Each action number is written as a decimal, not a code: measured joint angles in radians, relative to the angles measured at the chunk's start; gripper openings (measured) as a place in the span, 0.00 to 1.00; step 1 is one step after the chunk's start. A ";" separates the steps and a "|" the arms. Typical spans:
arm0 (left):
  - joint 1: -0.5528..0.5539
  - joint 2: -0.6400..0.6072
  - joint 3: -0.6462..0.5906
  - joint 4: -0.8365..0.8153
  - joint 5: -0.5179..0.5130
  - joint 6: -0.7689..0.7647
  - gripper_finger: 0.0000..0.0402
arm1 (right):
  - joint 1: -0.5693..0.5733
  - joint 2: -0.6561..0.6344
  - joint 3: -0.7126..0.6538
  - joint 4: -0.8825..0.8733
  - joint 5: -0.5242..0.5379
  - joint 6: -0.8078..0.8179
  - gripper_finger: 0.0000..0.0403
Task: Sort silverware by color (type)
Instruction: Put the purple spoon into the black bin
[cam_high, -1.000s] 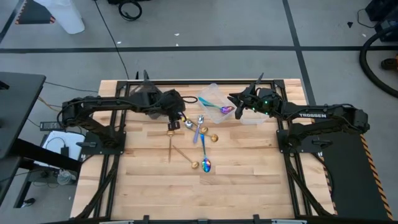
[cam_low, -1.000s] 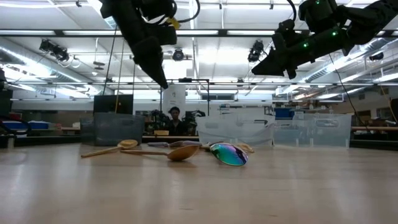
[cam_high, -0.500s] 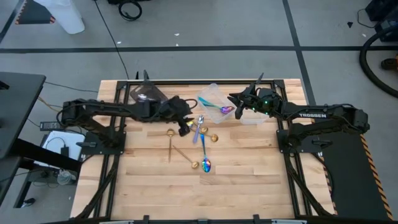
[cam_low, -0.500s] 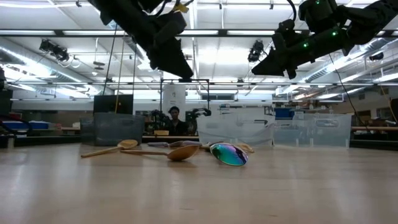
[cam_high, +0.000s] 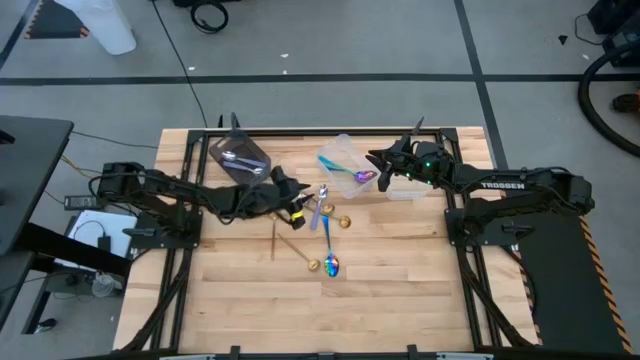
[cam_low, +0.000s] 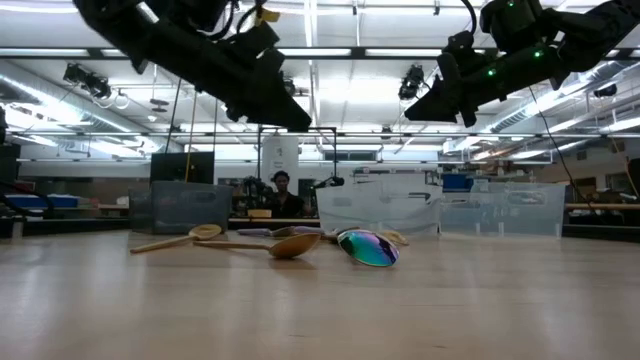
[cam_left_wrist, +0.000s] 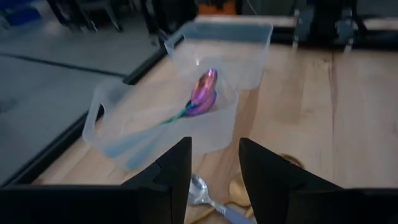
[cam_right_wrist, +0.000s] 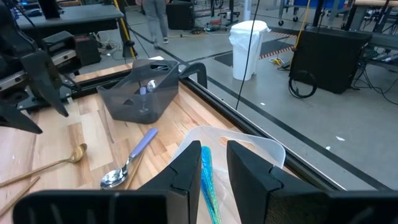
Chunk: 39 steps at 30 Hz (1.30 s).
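Several spoons lie flat on the table's middle: gold ones (cam_high: 274, 228) (cam_high: 343, 222), a silver one with a pale handle (cam_high: 318, 205) (cam_right_wrist: 129, 163), and an iridescent one (cam_high: 331, 265) (cam_low: 368, 248). Iridescent spoons with teal handles (cam_left_wrist: 198, 99) lie in a clear tub (cam_high: 343, 160). Silver spoons (cam_high: 237, 157) lie in a dark tub (cam_high: 240, 155). My left gripper (cam_high: 297, 207) (cam_left_wrist: 214, 171) hovers open just left of the loose spoons. My right gripper (cam_high: 378, 172) (cam_right_wrist: 213, 171) hangs open above the clear tub's right edge.
A second clear tub (cam_left_wrist: 231, 36) stands to the right of the first, near the table's far edge. The near quarter of the wooden table (cam_high: 330, 310) holds no objects. A person (cam_low: 280, 190) stands in the room beyond the far edge.
My left gripper has moved from beside the dark tub toward the table's right and near edge, to the loose spoons. The arm has tipped from steep to nearly level, uncovering the dark tub. The right arm and the spoons have stayed put.
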 joint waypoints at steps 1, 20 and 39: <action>-0.008 0.000 -0.017 0.038 -0.018 0.000 0.35 | 0.000 0.000 0.000 0.000 0.000 0.000 0.22; 0.055 0.137 -0.071 0.035 -0.025 0.000 0.35 | 0.000 0.000 0.000 0.009 0.000 0.003 0.22; 0.367 0.138 0.007 -0.311 0.294 0.356 0.35 | 0.000 0.000 0.000 0.030 0.000 0.003 0.22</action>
